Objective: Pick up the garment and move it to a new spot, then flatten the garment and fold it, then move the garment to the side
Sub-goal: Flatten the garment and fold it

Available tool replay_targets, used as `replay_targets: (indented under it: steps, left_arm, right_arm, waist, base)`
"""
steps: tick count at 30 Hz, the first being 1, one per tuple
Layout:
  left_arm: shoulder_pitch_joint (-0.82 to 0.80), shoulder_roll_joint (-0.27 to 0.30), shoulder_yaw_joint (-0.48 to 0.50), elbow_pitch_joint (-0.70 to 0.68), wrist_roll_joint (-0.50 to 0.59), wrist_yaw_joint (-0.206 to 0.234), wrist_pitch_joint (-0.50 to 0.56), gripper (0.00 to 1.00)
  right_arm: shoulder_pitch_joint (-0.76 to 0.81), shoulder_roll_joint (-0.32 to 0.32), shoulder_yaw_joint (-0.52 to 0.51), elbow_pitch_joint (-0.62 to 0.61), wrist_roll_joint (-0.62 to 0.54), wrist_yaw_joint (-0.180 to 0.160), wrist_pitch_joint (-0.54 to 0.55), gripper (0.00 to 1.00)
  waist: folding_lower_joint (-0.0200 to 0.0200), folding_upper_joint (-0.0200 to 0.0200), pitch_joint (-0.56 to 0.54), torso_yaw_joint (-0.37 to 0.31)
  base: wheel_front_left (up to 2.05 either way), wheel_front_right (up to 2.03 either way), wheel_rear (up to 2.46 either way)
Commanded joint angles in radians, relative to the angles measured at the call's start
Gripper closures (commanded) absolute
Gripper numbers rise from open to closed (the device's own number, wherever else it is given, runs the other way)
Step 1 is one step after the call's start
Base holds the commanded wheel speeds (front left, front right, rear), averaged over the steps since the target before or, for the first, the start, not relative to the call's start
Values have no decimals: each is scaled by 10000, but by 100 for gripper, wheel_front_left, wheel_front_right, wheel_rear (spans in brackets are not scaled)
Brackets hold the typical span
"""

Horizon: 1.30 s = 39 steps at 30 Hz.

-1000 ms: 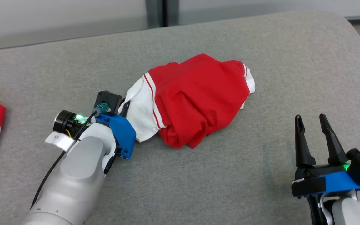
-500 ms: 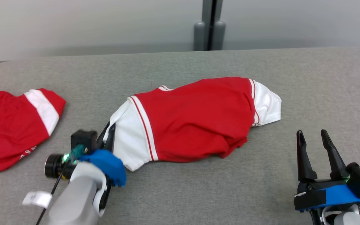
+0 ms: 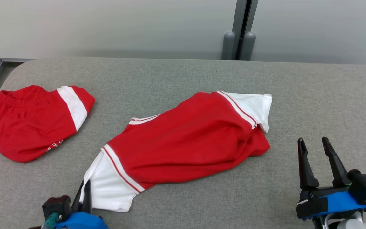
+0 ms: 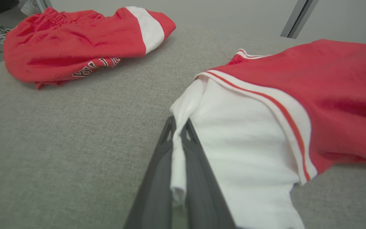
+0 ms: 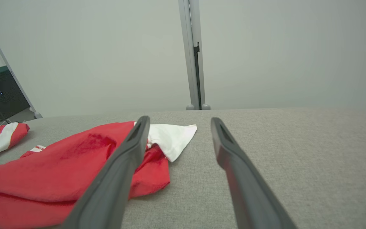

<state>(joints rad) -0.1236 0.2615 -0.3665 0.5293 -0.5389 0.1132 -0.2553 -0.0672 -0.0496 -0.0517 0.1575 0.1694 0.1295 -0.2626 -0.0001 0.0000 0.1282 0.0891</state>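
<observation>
Two red-and-white cloth garments lay on the grey fabric-covered tabletop (image 3: 329,95), and two claws were in view. The red jersey with white sleeves (image 3: 186,140) lay at centre, its long axis diagonal, with one white sleeve near-left and the other far-right. The left claw (image 3: 84,195) was clamped on the near-left sleeve's edge. The right claw (image 3: 312,146) stood near-right with its fingers apart, clear of the jersey. The bunched red garment with a white band (image 3: 33,121) lay well apart by the rounded left corner. Bare tabletop extended right of the jersey and behind it to the far edge.

Two red-and-white garments — shirt (image 3: 186,140) and shorts (image 3: 33,124), two grippers — left gripper (image 3: 85,187), right gripper (image 3: 312,140), one grey table (image 3: 202,79)
</observation>
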Motion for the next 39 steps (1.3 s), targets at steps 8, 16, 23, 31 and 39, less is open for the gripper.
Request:
replay_targets:
  steps: [8, 16, 23, 31, 39]
  left_arm:
    - [1496, 459, 524, -1350, -312, 918, 288, 100]
    - [1726, 584, 527, -2447, -206, 1324, 437, 0]
    - [889, 890, 674, -3395, 259, 1399, 146, 0]
    - [-1906, 1309, 397, -3586, 788, 722, 621, 0]
    - [-5110, 1180, -468, -2670, 1117, -455, 1798, 0]
  right_arm:
    - [146, -13, -44, 54, -12, 23, -33, 0]
    - [104, -13, -6, 81, 23, 23, -35, 0]
    - [-121, -14, 20, 53, -43, 23, -29, 0]
    - [-387, -13, 26, -38, -53, 23, -20, 0]
    - [-895, -13, 165, -57, 218, 23, -27, 0]
  waist:
    - [1, 0, -7, -75]
    - [1, 0, 16, -134]
    - [1, 0, 151, -523]
    - [1, 0, 702, -1246]
    - [1, 0, 1593, -2092]
  base:
    - [0, 0, 0]
    - [0, 0, 0]
    - [0, 0, 0]
    - [0, 0, 0]
    - [0, 0, 0]
